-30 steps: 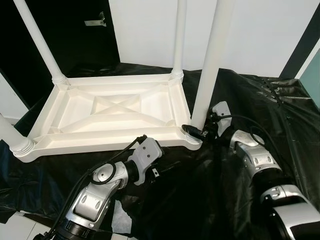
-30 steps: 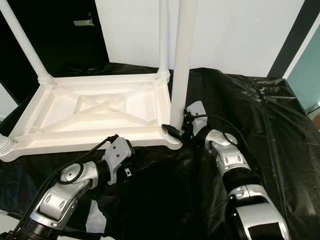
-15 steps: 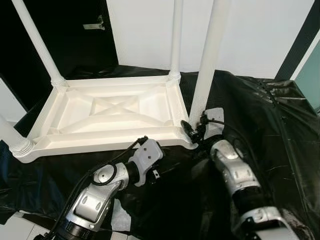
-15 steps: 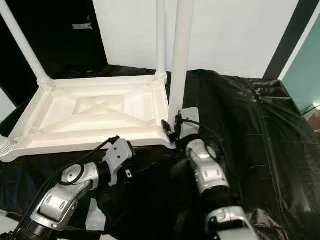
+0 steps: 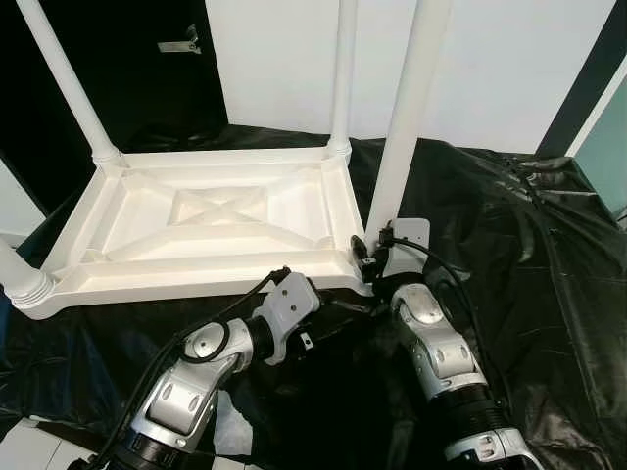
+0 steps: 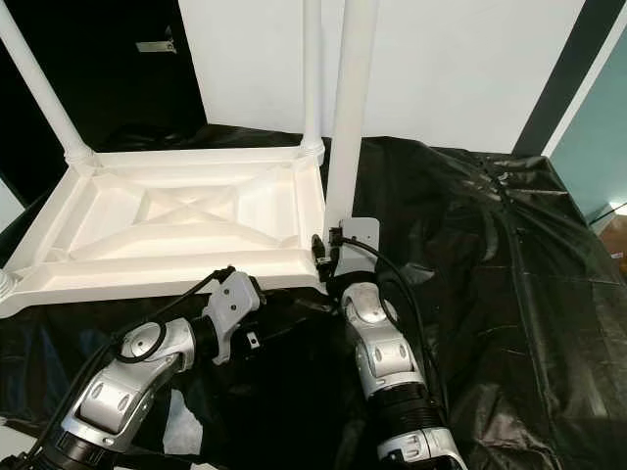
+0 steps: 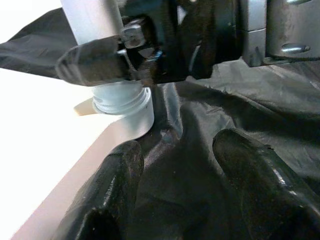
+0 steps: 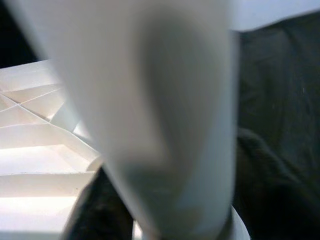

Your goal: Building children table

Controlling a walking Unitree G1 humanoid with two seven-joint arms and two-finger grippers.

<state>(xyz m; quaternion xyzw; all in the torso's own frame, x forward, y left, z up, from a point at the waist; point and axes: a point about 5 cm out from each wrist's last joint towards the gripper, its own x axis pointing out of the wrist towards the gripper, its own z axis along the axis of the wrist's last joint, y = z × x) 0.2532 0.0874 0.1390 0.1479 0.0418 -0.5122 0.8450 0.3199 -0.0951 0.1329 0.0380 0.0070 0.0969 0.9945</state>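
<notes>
Our right tool (image 5: 369, 253) pinches the base of the near-right white plastic cylindrical leg (image 5: 400, 127), which stands upright in its corner socket of the upturned white plastic table (image 5: 211, 223) on the black plastic sheet (image 5: 509, 245). Our left tool (image 7: 175, 195) (fingers spread) rests on the sheet just beside that corner. Since a second ago, our right arm has swung inward, nearer the leg.

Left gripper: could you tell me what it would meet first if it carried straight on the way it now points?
Probably the right gripper, clamped on the near-right table leg, though depth is unclear; the left gripper hovers open over the black sheet.
</notes>
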